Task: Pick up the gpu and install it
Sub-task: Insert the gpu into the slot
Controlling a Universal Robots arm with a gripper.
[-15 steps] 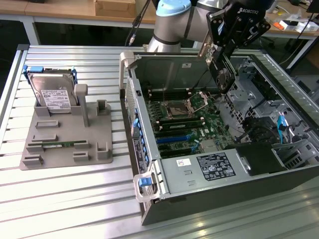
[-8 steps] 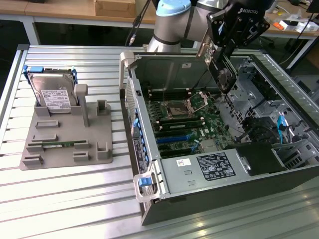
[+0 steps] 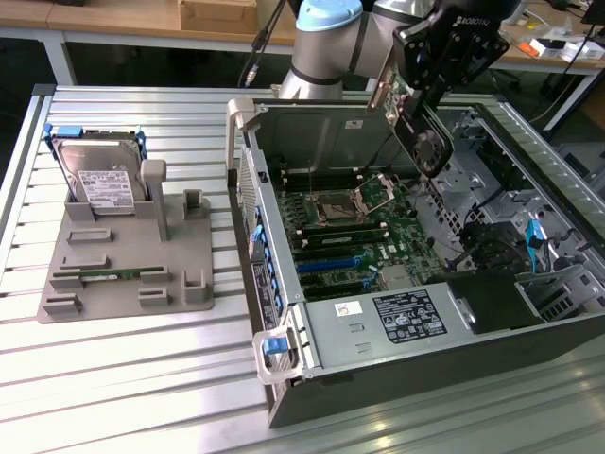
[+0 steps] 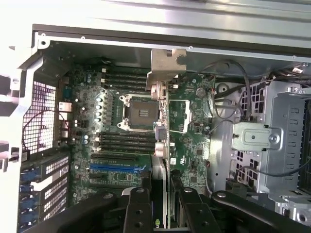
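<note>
My gripper (image 4: 163,206) pinches the gpu (image 3: 427,147) by its faces over the case (image 3: 378,390); light, stiff, fragile, I judge.

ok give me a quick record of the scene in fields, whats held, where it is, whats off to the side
gripper: black gripper, shut on the gpu
held item: gpu, thin black expansion card with a silver-beige metal bracket
gpu position: tilted in the air over the open grey computer case, above the green motherboard, not seated
side items: silver hard drive with white label and blue rails, upright in a grey plastic holder
surface: slatted metal table
</note>
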